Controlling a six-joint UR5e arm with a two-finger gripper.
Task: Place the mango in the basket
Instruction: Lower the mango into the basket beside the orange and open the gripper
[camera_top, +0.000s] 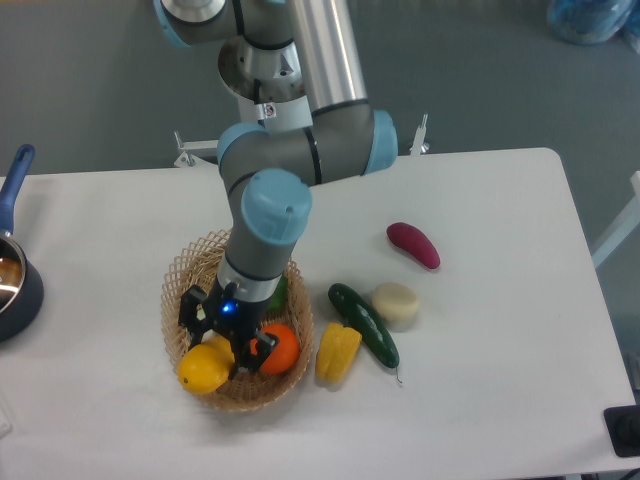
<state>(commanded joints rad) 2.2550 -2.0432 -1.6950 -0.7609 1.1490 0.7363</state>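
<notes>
The yellow mango (204, 369) hangs in my gripper over the tan wicker basket (186, 272), at its front left, with its upper end between my fingers. My gripper (226, 340) points down into the basket right over the mango. Its jaws stand wide apart, one finger (191, 316) to the left and one (257, 357) to the right, holding the mango. A round orange (282, 348) lies in the basket just right of the gripper. Something green (279, 294) in the basket is mostly hidden behind my wrist.
A yellow bell pepper (337, 352) stands just right of the basket, with a dark green cucumber (366, 325) and a pale round piece (396, 304) beside it. A dark red vegetable (413, 245) lies farther back right. A blue-handled pot (14, 285) sits at the left edge.
</notes>
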